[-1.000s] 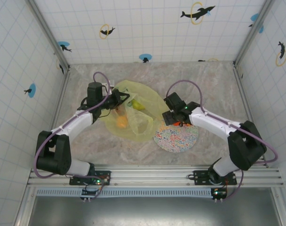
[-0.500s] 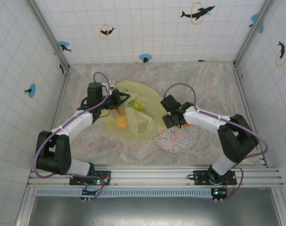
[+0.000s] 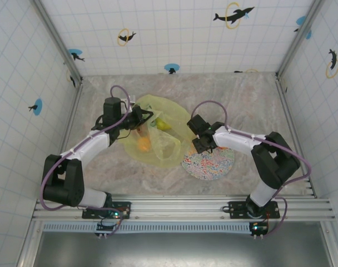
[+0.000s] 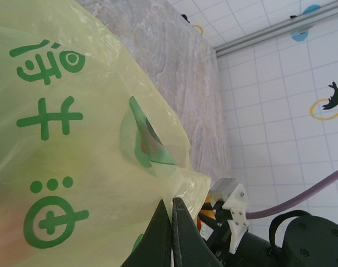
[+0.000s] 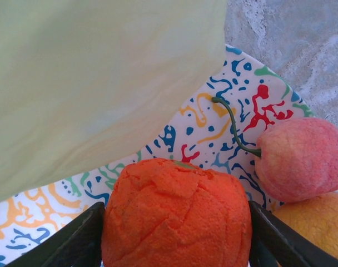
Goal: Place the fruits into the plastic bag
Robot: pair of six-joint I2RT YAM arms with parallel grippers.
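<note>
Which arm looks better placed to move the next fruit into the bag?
The right. Its fingers flank the orange on the plate, beside the bag. The left gripper is shut, pinching the bag.

Plastic bag (image 4: 74,139): thin, translucent yellow-green film, soft sheen, crinkled, green print. Orange (image 5: 177,214) just below bag edge: matt, rough, cracked foam-like skin. Pink fruit (image 5: 302,158) right of orange: matt, finely pitted, thin green stem. Plate (image 5: 197,125) under both: smooth, glossy, multicoloured squiggles. Counter (image 3: 241,92): smooth marble-pattern surface, low sheen. Right gripper (image 5: 177,245) fingers (image 5: 74,242): black matt plastic.
</note>
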